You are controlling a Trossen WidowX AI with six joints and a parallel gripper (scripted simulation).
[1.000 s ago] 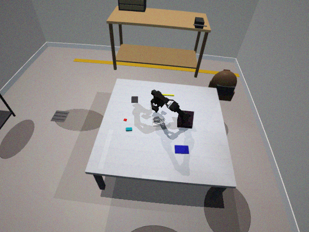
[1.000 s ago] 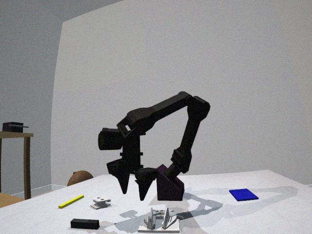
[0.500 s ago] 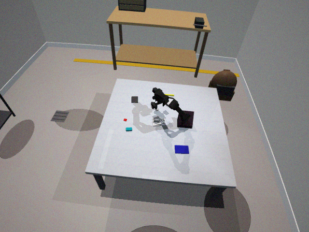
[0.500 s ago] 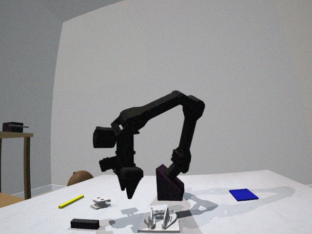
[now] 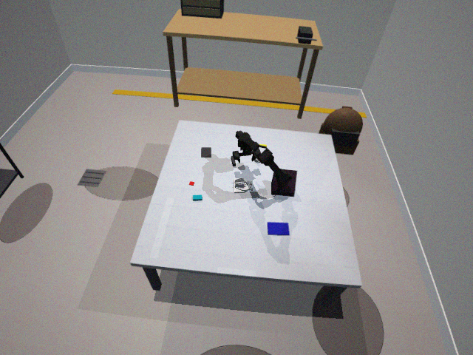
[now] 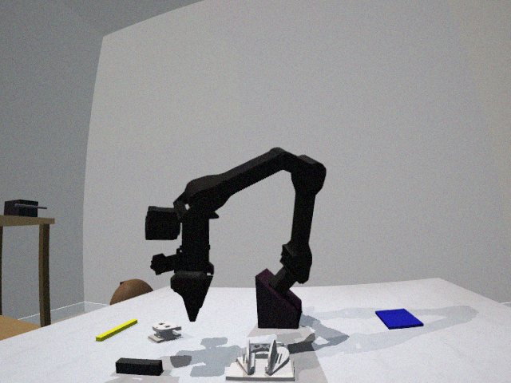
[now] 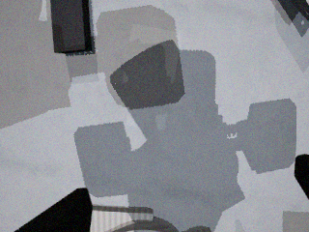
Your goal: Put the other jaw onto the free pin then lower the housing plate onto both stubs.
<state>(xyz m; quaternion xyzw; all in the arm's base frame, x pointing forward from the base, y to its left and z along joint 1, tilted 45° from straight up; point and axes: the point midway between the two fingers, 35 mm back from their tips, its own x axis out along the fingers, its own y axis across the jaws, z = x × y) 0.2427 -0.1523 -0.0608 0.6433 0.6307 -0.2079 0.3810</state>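
Note:
The white base plate (image 5: 236, 190) (image 6: 259, 377) lies flat on the table. Two pale jaws (image 6: 249, 359) (image 6: 272, 357) stand on it side by side, with a gap between their upper ends; whether their teeth mesh cannot be told. A striped edge at the bottom of the wrist view seems to be this base. The white housing plate (image 6: 166, 327), with holes in its top, sits apart on the table toward the yellow bar, on a small white support. My gripper (image 5: 233, 163) (image 6: 192, 320) (image 7: 196, 184) is open and empty above the table, clear of both. In the exterior view its fingers overlap.
A black block (image 5: 206, 152) (image 6: 139, 366) (image 7: 71, 29) and a yellow bar (image 5: 262, 146) (image 6: 116, 329) lie near the parts. A blue plate (image 5: 278, 228) (image 6: 398, 318), a cyan block (image 5: 197, 197) and a red piece (image 5: 191, 183) lie farther off.

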